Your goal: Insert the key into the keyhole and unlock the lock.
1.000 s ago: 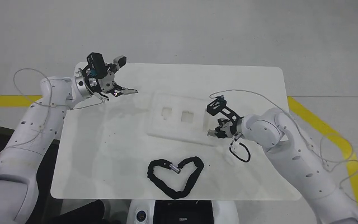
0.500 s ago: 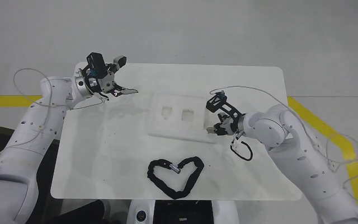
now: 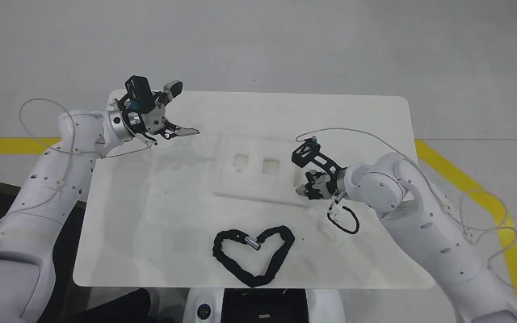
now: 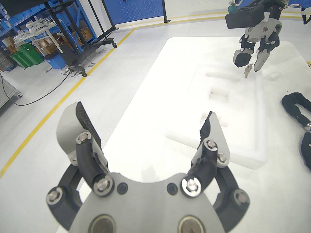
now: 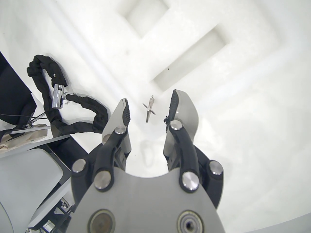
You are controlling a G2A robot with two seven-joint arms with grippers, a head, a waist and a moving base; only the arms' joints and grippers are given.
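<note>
The small silver key (image 5: pixel 149 109) sits on the white foam tray (image 3: pixel 242 187) near the tray's right edge, between the spread fingers of the right gripper (image 5: pixel 150 99), touching neither. The black fabric-sleeved chain lock (image 3: pixel 253 254) lies by the front edge of the white table (image 3: pixel 145 242). The left gripper (image 4: pixel 145 115) hangs wide open and empty over the far left corner.

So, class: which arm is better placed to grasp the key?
Right: the right gripper is open directly over the key, while the left gripper hangs open at the table's far corner.
</note>
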